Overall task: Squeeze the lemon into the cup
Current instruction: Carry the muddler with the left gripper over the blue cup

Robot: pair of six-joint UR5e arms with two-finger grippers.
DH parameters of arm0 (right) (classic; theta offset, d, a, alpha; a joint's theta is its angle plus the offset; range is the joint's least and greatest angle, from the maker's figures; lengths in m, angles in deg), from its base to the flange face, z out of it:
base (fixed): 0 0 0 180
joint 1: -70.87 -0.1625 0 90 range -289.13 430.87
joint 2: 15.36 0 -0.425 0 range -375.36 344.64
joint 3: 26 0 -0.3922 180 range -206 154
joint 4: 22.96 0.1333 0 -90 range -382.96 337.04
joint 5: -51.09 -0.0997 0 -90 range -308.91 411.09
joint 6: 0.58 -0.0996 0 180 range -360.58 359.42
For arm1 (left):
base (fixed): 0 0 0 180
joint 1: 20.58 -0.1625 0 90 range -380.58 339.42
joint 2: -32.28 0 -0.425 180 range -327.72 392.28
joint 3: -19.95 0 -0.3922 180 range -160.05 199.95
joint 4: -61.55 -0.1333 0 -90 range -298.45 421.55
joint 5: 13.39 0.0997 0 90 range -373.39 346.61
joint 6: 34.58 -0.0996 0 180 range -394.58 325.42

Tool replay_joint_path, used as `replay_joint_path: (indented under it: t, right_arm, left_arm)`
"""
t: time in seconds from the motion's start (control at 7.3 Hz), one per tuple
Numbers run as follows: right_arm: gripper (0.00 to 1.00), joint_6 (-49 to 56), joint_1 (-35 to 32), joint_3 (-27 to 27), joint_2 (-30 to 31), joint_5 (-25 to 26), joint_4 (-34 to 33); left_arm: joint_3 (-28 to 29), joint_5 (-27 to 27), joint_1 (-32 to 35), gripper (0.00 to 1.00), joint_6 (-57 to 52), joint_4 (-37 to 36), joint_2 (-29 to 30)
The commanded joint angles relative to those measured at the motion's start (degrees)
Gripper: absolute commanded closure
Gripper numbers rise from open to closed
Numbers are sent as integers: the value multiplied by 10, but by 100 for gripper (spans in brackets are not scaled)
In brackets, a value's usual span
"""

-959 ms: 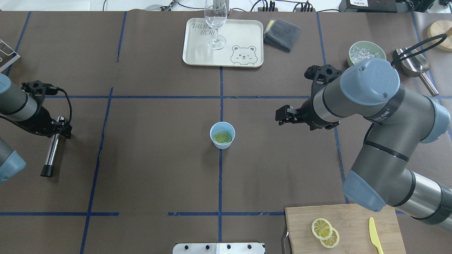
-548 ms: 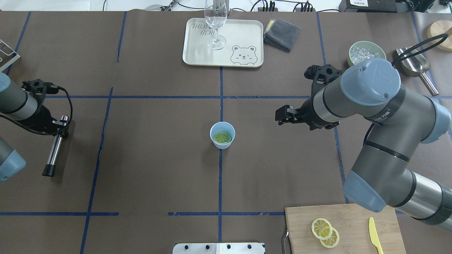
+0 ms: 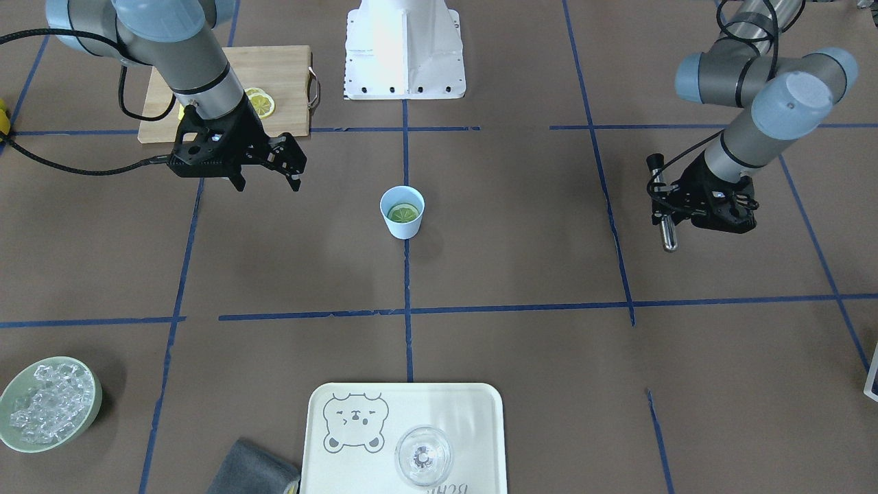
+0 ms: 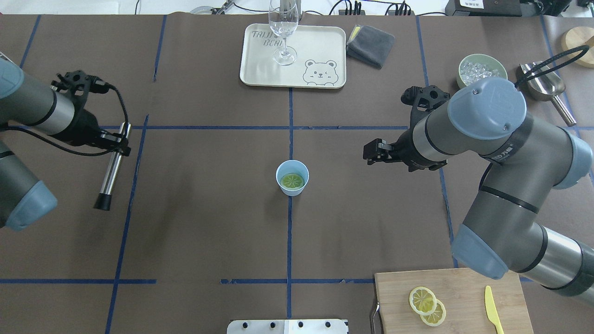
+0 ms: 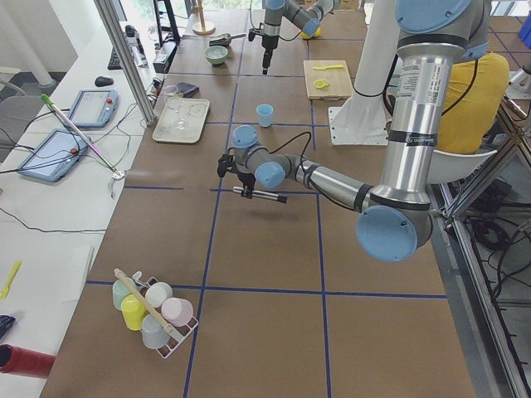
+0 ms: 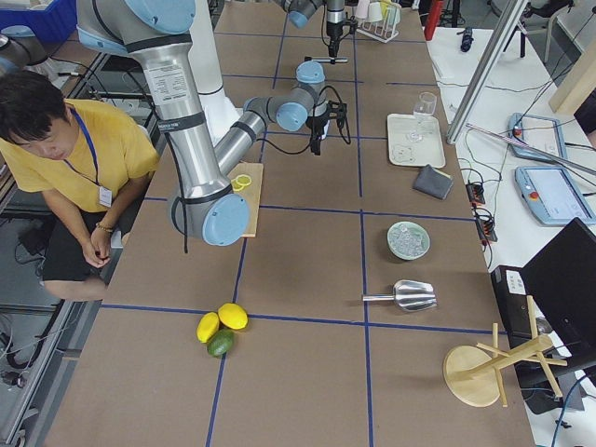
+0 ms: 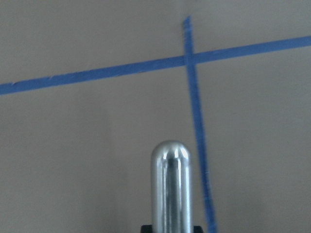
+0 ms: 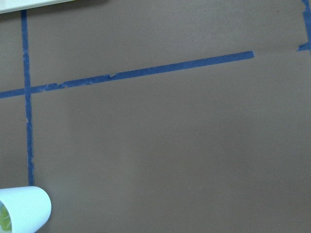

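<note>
The light-blue cup (image 4: 292,177) stands at the table's middle, and it also shows in the front view (image 3: 402,213). A lemon slice (image 4: 293,181) lies flat inside it. My right gripper (image 4: 368,154) is open and empty, hovering to the right of the cup and apart from it. In the right wrist view the cup (image 8: 24,208) is at the bottom left corner. My left gripper (image 4: 121,144) is shut on a metal rod with a black tip (image 4: 110,169), above the table's left side. The rod's rounded end shows at the bottom middle of the left wrist view (image 7: 170,189).
A wooden cutting board (image 4: 464,287) at the near right holds two more lemon slices (image 4: 427,304) and a yellow knife (image 4: 493,308). A cream tray (image 4: 320,41) with a clear glass (image 4: 283,28) is at the far middle. A grey cloth (image 4: 370,44), a green ice bowl (image 4: 480,68) and a metal scoop (image 4: 547,86) are far right.
My left arm has carried the metal rod away from me and toward the table's middle. The right arm, the cup and the slice have not moved.
</note>
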Motion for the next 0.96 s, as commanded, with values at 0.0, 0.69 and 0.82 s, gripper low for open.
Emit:
replay_joint_path:
  t: [0.0, 0.69, 0.82]
  right_arm:
    - [0, 0, -1, -3, 14, 2, 0]
    - [0, 90, -60, -9, 71, -3, 0]
    - [0, 109, -74, -9, 83, -10, 0]
  left_arm:
    - [-51, 87, -57, 100, 1, -8, 97]
    - [-35, 483, -250, 100, -11, 215, 179]
    - [9, 572, -277, 100, -31, 265, 193]
